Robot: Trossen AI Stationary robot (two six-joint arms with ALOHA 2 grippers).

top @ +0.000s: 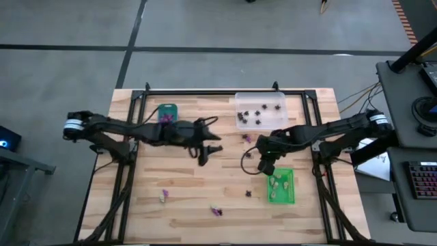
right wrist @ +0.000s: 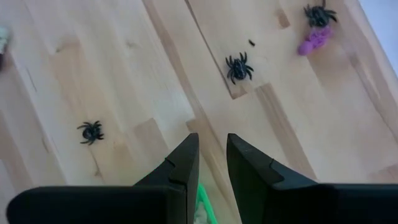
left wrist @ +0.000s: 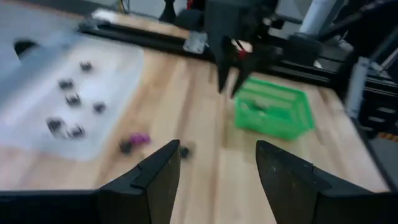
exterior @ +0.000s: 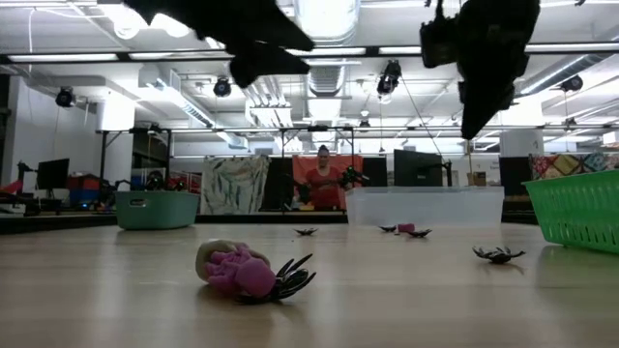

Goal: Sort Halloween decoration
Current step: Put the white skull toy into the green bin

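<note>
Presently, findings are listed from the largest item down.

Table: a pale wooden slatted table top [top: 205,198] on a black frame is seen from above, with both arms over it.

Left arm: the dark left arm is stretched from the table's left edge toward the middle; the left gripper [top: 210,145] is held above bare wood near the centre. Its fingers [left wrist: 155,180] are partly open and nothing is held between them.

Right arm: the dark right arm is reached in from the right edge; the right gripper [top: 266,167] is poised just above the far end of the green tray. Its fingers [right wrist: 186,163] are drawn close with a narrow gap, and nothing is seen gripped there.

Clear tray: a clear rectangular plastic tray [top: 261,99] is set at the far edge, right of centre, with several small black spider trinkets [top: 254,113] inside.

Green tray: a bright green slatted plastic tray [top: 292,195] is placed at the near right, with pale trinkets inside.

Teal tray: a small teal rectangular tray [top: 168,108] is set at the far left, holding purple pieces.

Loose decorations: a purple trinket [top: 246,137] is noted beside the clear tray, a black spider [top: 248,193] just left of the green tray, a purple piece [top: 216,211] near the front edge, and a pale cream-green piece [top: 163,197] at the near left.
</note>
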